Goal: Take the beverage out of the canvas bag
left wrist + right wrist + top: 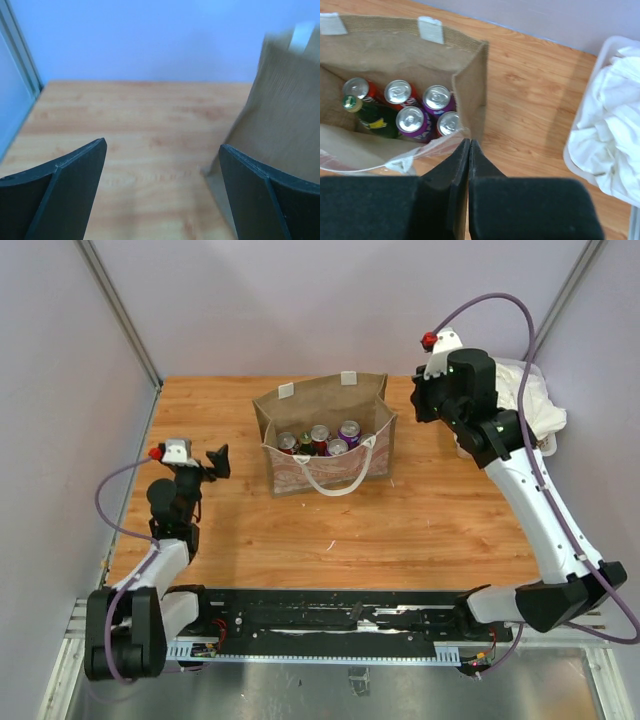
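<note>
The canvas bag [290, 472] stands upright in the middle of the table, its mouth open. Inside it are several beverage cans: three red cans, two purple cans, plus a green bottle [365, 112]. My right gripper [469, 141] is shut with nothing between its fingers. It hovers above the bag's right front corner, beside the wall [470, 80]; from above it shows to the right of the bag [418, 400]. My left gripper [162, 147] is open and raised over the table, left of the bag [285, 110].
A clear plastic bin of white cloth [530, 400] sits at the back right, close behind the right arm; its rim [570, 150] lies right of my right gripper. A white handle loop [330, 485] hangs over the bag's front. Walls enclose the table on three sides.
</note>
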